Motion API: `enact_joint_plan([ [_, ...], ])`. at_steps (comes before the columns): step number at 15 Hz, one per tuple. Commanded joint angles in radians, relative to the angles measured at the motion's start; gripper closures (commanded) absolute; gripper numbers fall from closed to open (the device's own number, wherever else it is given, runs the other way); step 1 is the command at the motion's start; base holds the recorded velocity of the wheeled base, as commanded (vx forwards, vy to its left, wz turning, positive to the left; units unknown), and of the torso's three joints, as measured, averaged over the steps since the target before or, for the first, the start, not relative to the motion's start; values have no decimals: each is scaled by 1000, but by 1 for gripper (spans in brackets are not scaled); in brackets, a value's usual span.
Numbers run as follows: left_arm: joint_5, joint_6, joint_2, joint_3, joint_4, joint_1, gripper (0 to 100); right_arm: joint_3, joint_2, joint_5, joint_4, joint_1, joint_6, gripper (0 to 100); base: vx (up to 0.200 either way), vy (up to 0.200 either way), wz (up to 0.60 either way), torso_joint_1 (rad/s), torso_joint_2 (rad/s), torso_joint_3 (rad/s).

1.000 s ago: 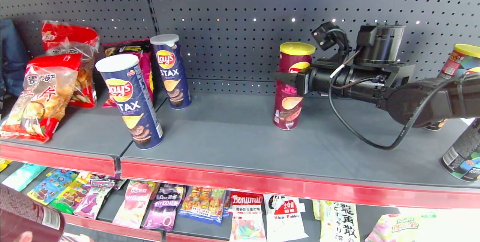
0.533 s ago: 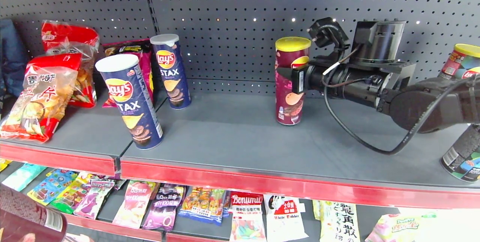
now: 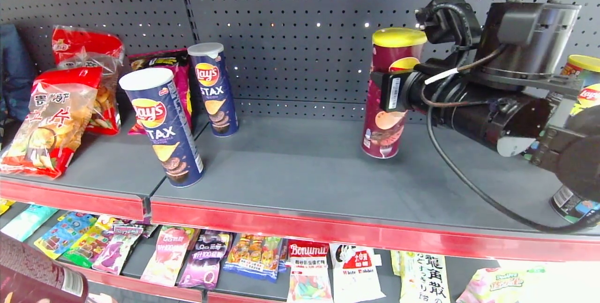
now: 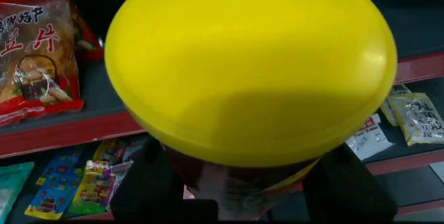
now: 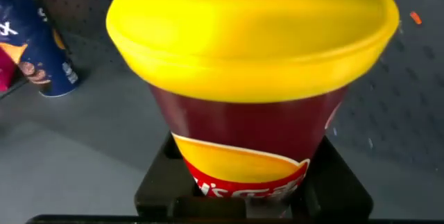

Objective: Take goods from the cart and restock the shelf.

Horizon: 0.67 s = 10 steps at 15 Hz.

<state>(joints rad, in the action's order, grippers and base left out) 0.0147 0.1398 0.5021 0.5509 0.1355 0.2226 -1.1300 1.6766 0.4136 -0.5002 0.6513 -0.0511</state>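
Observation:
A maroon chip can with a yellow lid is upright over the middle-right of the grey top shelf, its base at or just above the board. My right gripper is shut on its upper half from the right; the right wrist view shows the same can between my right gripper's jaws. A second yellow-lidded maroon can sits in my left gripper, which is shut on it low in front of the shelving; a part of that can shows at the head view's bottom left.
Two blue chip cans stand left of the middle, with snack bags further left. More cans stand at the far right behind my arm. The pegboard back wall is close behind. The lower shelf holds several candy bags.
My right gripper has carried the maroon can to the right and higher, nearer the camera. The rest of the shelf goods have stayed put.

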Motion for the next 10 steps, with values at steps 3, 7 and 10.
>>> enact_joint_plan([
  [3, 4, 0, -1, -19, -1, 0, 100, 110, -66, 292, -9, 123, 157, 100, 0, 0, 0, 0, 0, 0],
  [7, 4, 0, 1, -20, -1, 0, 100, 159, -66, 379, -9, 186, 194, 100, 0, 0, 0, 0, 0, 0],
  [10, 4, 0, -1, -22, -1, 0, 100, 162, -44, 432, -8, 209, 194, 100, 0, 0, 0, 0, 0, 0],
])
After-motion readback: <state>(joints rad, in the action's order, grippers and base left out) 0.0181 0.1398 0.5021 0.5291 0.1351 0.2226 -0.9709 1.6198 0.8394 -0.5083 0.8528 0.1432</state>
